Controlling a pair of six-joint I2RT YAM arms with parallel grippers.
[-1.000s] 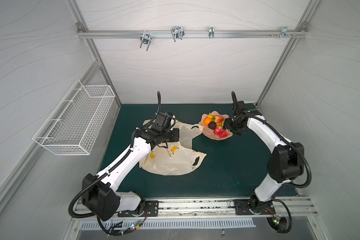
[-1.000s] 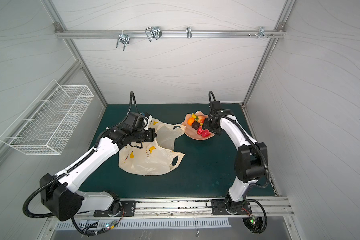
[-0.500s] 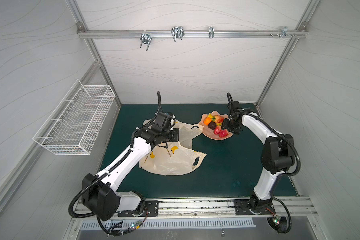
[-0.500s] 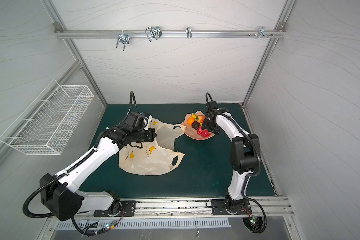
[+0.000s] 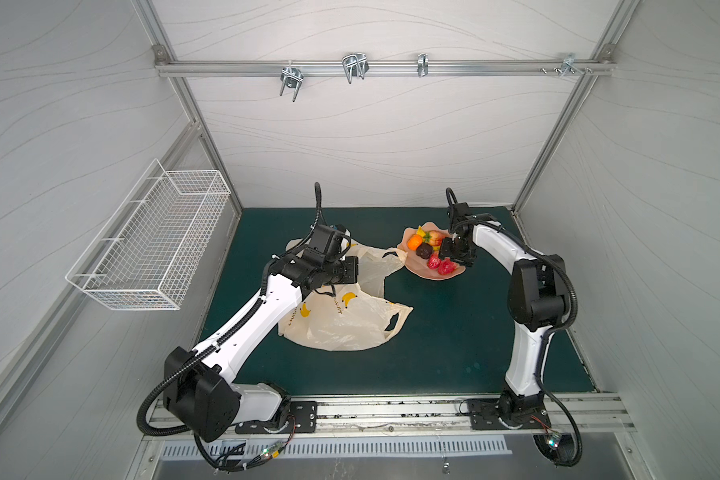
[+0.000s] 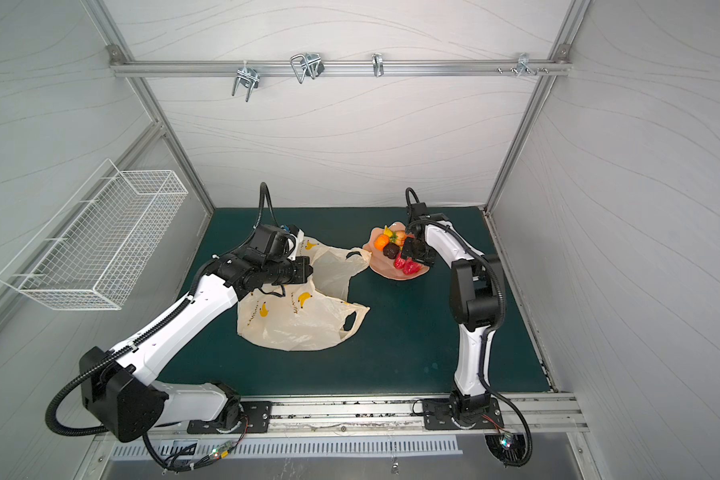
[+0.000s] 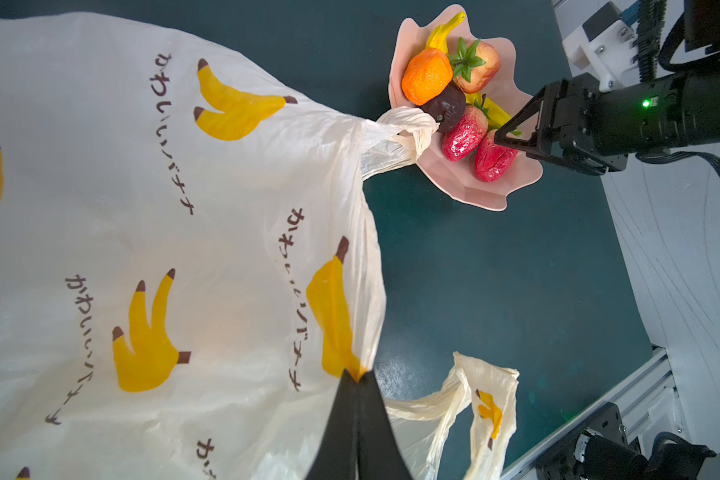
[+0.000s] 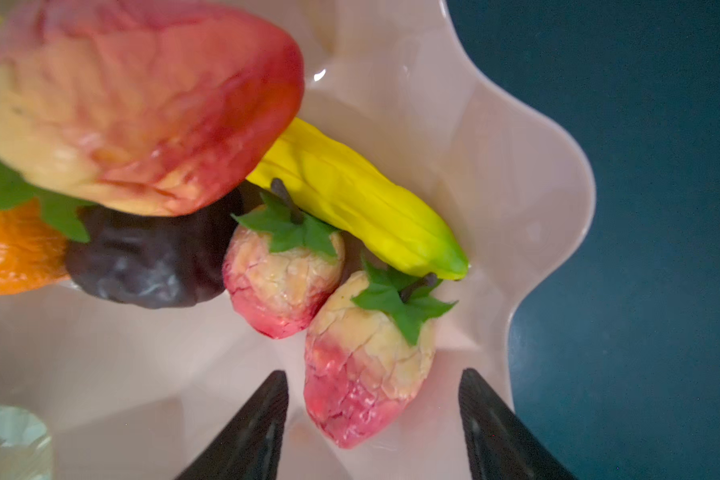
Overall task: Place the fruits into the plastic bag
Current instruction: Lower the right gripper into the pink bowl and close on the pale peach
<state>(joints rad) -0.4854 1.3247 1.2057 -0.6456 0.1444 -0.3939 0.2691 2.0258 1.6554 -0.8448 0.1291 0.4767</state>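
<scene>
- Fingers (image 8: 258, 424) first: in the right wrist view the right gripper (image 8: 373, 374) has them spread apart, one on each side of the near strawberry (image 8: 366, 365). There's a small gap on both sides, so it's gripping nothing.
- Same view: a second strawberry (image 8: 283, 278), the banana (image 8: 362, 208), a dark brown fruit (image 8: 150, 266), the orange (image 8: 9, 257) and a big red-and-yellow fruit (image 8: 134, 104) are all crowded into the pink scalloped dish (image 8: 528, 174).
- Left wrist view: the left gripper (image 7: 356, 374) has its fingers squeezed together, pinching the edge of the plastic bag (image 7: 142, 208). One handle loop (image 7: 404, 129) reaches the dish rim right by the dark brown fruit. The other loop (image 7: 483, 407) lies on the green mat (image 7: 495, 270).
- Both top views: the plastic bag (image 5: 341, 328) (image 6: 296, 324) sprawls mid-mat, partly under the left arm. The dish sits just beside it, toward the back right, with every fruit in it.
</scene>
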